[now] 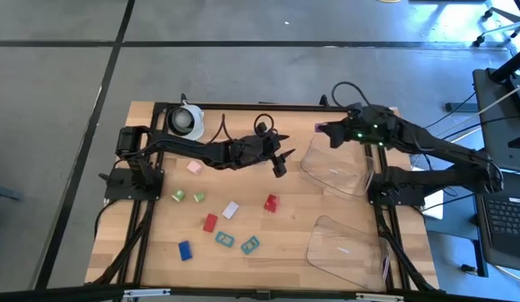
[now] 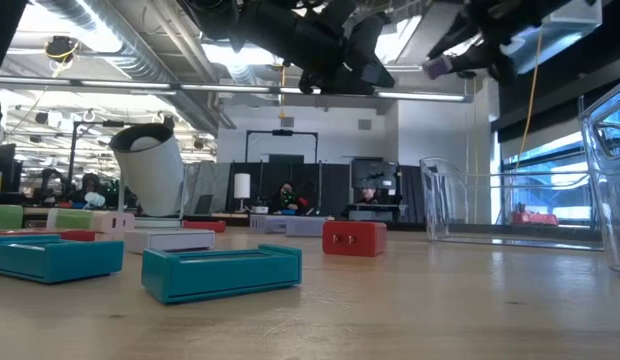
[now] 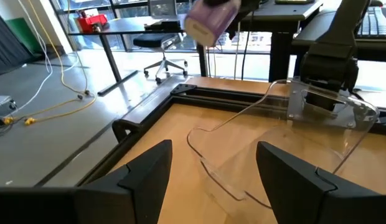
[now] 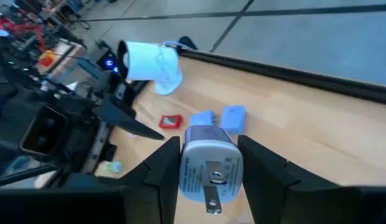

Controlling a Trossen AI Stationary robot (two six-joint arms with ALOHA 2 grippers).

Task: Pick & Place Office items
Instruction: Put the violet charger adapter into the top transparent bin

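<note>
Teal rectangular frames (image 2: 222,272) lie nearest on the pale wooden bench (image 1: 285,239), among small red (image 1: 271,202), white (image 1: 231,210), blue (image 1: 185,250), green (image 1: 178,195) and pink (image 1: 194,167) blocks. Raised above a clear plastic tray (image 1: 337,170), the right gripper (image 4: 205,163) has its jaws clamped on a lavender plug adapter (image 4: 207,167) with metal prongs. Left gripper (image 1: 281,159) hangs mid-bench, jaws apart, holding nothing. White round roll (image 1: 188,122) stands at the far edge.

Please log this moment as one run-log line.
right gripper: shut on lavender plug, above far clear tray | left gripper: open, empty, mid-table | red block: on table
</note>
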